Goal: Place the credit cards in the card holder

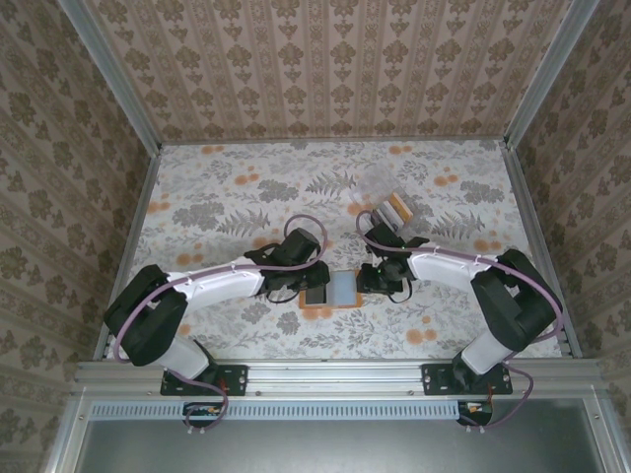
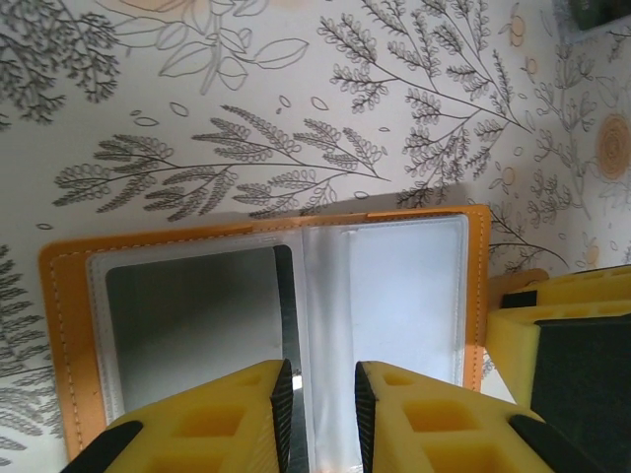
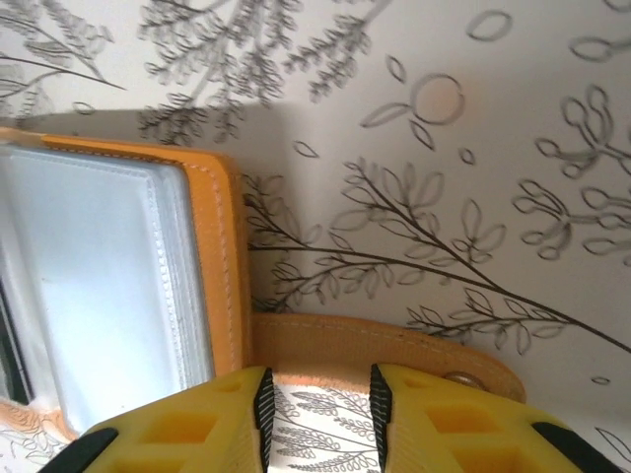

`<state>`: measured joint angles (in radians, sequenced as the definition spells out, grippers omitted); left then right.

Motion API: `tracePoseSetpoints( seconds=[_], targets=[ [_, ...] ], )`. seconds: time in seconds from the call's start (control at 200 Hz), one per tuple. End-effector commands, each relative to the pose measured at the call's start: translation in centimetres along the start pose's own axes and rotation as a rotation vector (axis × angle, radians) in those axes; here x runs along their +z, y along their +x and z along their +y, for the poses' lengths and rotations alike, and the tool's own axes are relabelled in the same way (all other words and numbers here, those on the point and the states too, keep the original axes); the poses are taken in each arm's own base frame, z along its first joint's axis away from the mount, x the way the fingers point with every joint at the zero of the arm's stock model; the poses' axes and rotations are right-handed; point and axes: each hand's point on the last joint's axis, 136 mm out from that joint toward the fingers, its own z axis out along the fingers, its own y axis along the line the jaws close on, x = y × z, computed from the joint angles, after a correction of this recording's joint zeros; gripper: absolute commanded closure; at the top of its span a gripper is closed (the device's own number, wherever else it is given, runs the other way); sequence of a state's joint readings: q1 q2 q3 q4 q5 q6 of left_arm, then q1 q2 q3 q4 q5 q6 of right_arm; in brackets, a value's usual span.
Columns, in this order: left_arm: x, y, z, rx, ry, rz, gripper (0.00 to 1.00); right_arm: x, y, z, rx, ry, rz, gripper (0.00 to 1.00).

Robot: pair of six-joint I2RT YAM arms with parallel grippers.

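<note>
Nearest the lens, at the bottom edge of the left wrist view, the left hand (image 2: 320,384) is seen with its 2 yellow fingers (image 2: 237,419) parted by a narrow gap. Nothing is seen clamped between them, and the middle fold of the card holder (image 2: 64,315) shows through the gap. The card holder is laid open and flat on the floral desk (image 2: 197,89), clear sleeves upward, across the lower half of that frame. A grey card (image 2: 187,315) is lodged in its left sleeve. The right sleeve (image 2: 404,296) looks pale, and whether a card sits in it cannot be told.

In the top view the holder is found at lower centre, between the 2 hands, with the left hand over its dark half. The right hand (image 3: 320,394) is placed just right of it. In the right wrist view its fingers are spread apart with nothing held, above the holder's orange strap (image 3: 365,345), on which a metal snap (image 3: 455,376) is fixed.

Well apart, up and right of centre in the top view, a clear plastic box (image 1: 375,185) is set on the desk, with other credit cards (image 1: 394,209) stacked in it, their white and yellowish edges showing.
</note>
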<state>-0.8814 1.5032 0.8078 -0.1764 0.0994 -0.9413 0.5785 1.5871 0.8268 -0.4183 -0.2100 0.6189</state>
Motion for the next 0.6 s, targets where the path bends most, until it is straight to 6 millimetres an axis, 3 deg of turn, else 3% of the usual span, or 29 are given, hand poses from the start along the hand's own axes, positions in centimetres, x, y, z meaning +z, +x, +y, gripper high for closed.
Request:
tracePoseSetpoints(
  seconds=[0.0,0.16,0.285,0.305,0.43,0.595],
  targets=[
    [-1.3,-1.1,0.2,-0.007,-0.013,-0.053,0.72,-1.3,-0.2,1.0,-0.063,-0.037,0.003,0.63],
    [-1.8,-1.9,0.6,-0.011,-0.017,-0.079,0.71,-6.2,-2.9,2.3,-0.068,-0.076,-0.123,0.61],
    [-2.2,-2.7,0.8,-0.012,-0.016,-0.095,0.7,-9.5,-5.6,0.9,-0.041,-0.046,-0.204,0.58],
    [-2.3,-2.9,0.7,-0.01,-0.014,-0.099,0.69,-10.8,-6.4,0.9,-0.037,-0.059,-0.249,0.57],
    [-2.7,-3.8,0.7,-0.002,-0.009,-0.124,0.66,-14.2,-11.0,-1.6,0.032,-0.039,-0.37,0.46],
    [-3.2,-5.0,0.4,0.01,-0.004,-0.148,0.61,-14.7,-17.2,-5.1,0.097,0.001,-0.413,0.39]
  ],
)
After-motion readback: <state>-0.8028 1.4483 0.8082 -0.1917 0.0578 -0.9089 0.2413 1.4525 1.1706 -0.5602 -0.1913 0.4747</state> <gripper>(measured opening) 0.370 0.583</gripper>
